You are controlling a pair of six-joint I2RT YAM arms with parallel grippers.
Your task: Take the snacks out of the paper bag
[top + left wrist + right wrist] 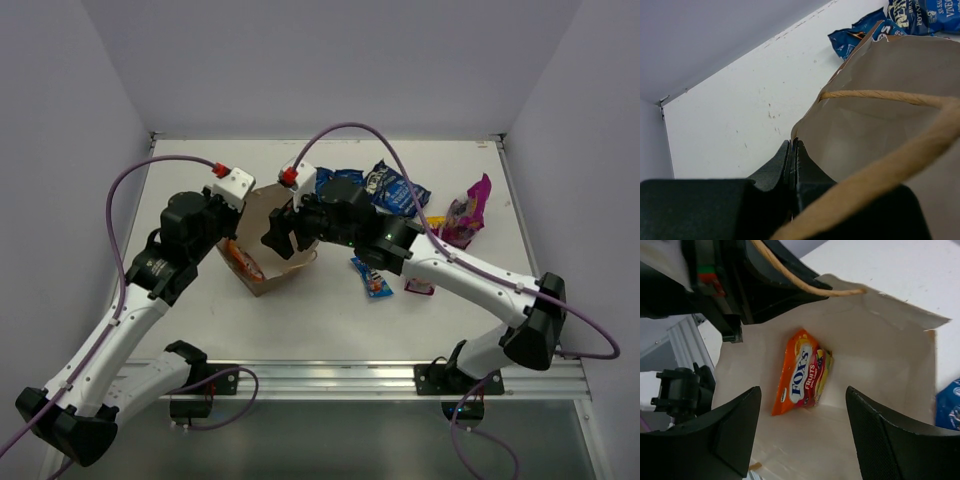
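The brown paper bag stands mid-table with its mouth open. My left gripper is shut on the bag's rim at its left side, also seen from above. A twisted handle crosses the left wrist view. My right gripper is open and empty, hovering in the bag's mouth. Below it an orange-red Fox's packet leans against the bag's inner wall; it also shows from above. Other snacks lie outside the bag.
Two blue chip bags lie behind the bag, and also show in the left wrist view. A purple bag lies at the right. A small blue pack and a magenta pack lie under my right arm.
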